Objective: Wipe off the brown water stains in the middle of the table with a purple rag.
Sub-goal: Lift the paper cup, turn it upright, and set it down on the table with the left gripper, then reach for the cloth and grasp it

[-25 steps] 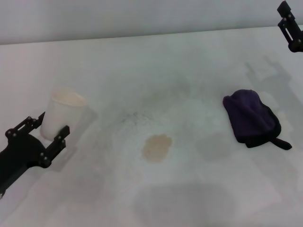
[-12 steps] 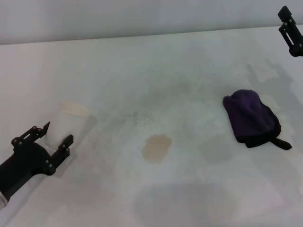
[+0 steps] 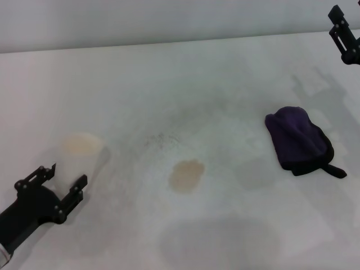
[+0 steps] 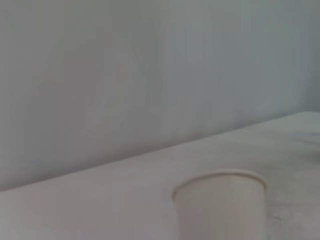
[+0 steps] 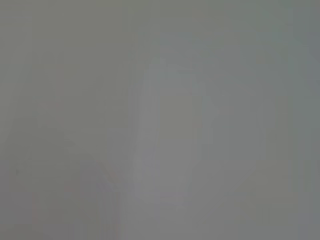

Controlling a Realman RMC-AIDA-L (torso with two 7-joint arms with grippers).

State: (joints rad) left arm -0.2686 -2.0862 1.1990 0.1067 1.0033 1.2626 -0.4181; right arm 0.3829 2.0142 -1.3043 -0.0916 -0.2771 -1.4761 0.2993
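Observation:
The brown water stain [image 3: 187,175] is a small tan blotch in the middle of the white table [image 3: 180,84]. The purple rag [image 3: 298,140] lies bunched at the right, its black tab pointing to the front right. My left gripper [image 3: 68,173] is at the front left. Its fingers [image 3: 79,184] close around the lower part of a white paper cup [image 3: 80,154], which is tilted toward the back. The cup also shows in the left wrist view [image 4: 220,207]. My right gripper [image 3: 344,36] hangs high at the far right edge, well away from the rag. The right wrist view shows only blank grey.
A pale wall [image 3: 169,22] runs behind the table's far edge. Faint grey smudges and shadows lie around the stain and toward the front of the table.
My left gripper has drawn back toward the front left edge, and the cup has moved with it. The right gripper, rag and stain have stayed put.

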